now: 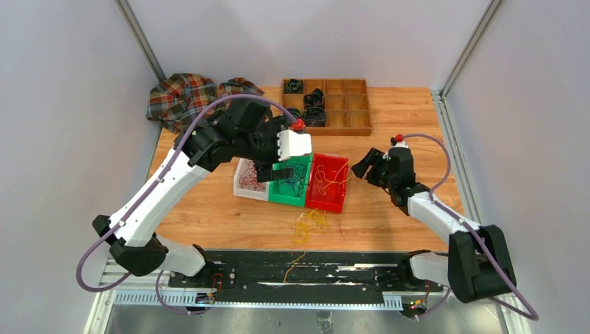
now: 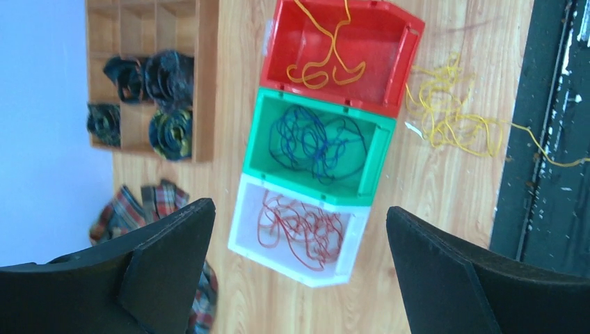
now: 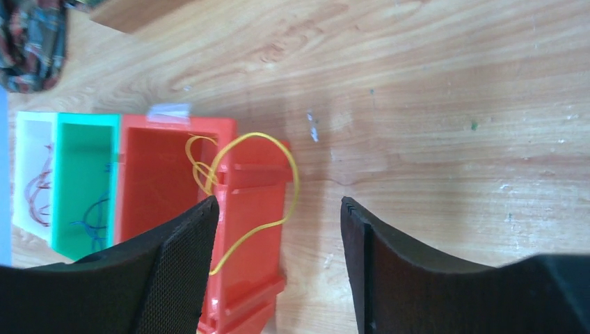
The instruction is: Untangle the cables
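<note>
Red cables (image 2: 299,226) fill the white bin (image 2: 353,240), dark blue cables (image 2: 316,142) fill the green bin (image 2: 376,156), and a few yellow cables (image 2: 327,59) lie in the red bin (image 2: 403,62). The three bins stand touching in a row on the wooden table (image 2: 445,209). A loose heap of yellow cables (image 2: 452,118) lies on the table just beside the red bin, with one strand trailing onto the black rail (image 2: 543,174). The left gripper (image 2: 299,209) hovers above the white and green bins, fingers spread wide and empty. The right gripper (image 3: 278,202) hangs near the red bin, fingers apart and grasping nothing. Below it a yellow loop (image 3: 296,182) drapes over the bin's wall.
</note>
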`<state>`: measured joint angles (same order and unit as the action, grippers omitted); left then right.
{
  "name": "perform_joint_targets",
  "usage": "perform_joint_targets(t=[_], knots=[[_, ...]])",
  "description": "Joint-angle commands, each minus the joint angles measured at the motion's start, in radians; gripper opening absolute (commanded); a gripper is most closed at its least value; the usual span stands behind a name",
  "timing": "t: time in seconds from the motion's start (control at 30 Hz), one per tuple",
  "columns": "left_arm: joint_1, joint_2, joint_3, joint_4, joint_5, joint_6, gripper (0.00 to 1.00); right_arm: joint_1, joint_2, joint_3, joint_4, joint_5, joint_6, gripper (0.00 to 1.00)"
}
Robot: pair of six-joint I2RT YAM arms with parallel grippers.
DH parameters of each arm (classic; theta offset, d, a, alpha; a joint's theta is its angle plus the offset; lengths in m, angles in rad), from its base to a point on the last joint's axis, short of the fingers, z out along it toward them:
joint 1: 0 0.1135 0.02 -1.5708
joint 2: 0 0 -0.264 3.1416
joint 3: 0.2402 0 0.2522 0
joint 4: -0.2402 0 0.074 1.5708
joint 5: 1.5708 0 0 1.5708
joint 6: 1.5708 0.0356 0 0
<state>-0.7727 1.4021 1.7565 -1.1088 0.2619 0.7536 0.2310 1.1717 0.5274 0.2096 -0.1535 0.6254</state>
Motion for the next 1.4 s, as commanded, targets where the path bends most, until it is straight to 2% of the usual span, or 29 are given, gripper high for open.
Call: perform_joint_targets(t=[0.0,0.17,0.27,0.4,0.53,0.7,0.9,0.93,1.0,1.37], knots=[[0.020,-0.037,-0.026,-0.096,-0.083,-0.096,0.98,-0.033,0.105,0.017,0.034,-0.036,-0.007,0.63],[0.050,-0.070,0.008,-0.189,-0.136,-0.112,0.98,-0.093,0.216,-0.039,0.281,-0.198,0.086,0.49],[0.058,-0.107,-0.008,-0.189,-0.154,-0.108,0.98,-0.114,0.249,-0.052,0.434,-0.299,0.133,0.31],[0.058,-0.142,-0.032,-0.189,-0.148,-0.101,0.98,-0.113,0.225,-0.046,0.465,-0.337,0.128,0.16],[0.058,-0.155,-0.043,-0.189,-0.154,-0.088,0.98,-0.102,0.185,-0.025,0.390,-0.331,0.089,0.01],[0.058,-0.160,-0.049,-0.189,-0.151,-0.077,0.98,-0.027,0.138,0.042,0.186,-0.267,-0.049,0.01],[0.058,-0.180,-0.068,-0.188,-0.153,-0.061,0.98,0.153,0.154,0.204,-0.087,-0.097,-0.273,0.01],[0.058,-0.189,-0.081,-0.188,-0.157,-0.050,0.98,0.238,0.208,0.280,-0.187,0.009,-0.359,0.01],[0.058,-0.196,-0.085,-0.189,-0.167,-0.046,0.98,0.276,0.255,0.329,-0.242,0.059,-0.393,0.01],[0.061,-0.221,-0.075,-0.189,-0.173,-0.026,0.98,0.397,0.533,0.625,-0.481,0.211,-0.504,0.01]])
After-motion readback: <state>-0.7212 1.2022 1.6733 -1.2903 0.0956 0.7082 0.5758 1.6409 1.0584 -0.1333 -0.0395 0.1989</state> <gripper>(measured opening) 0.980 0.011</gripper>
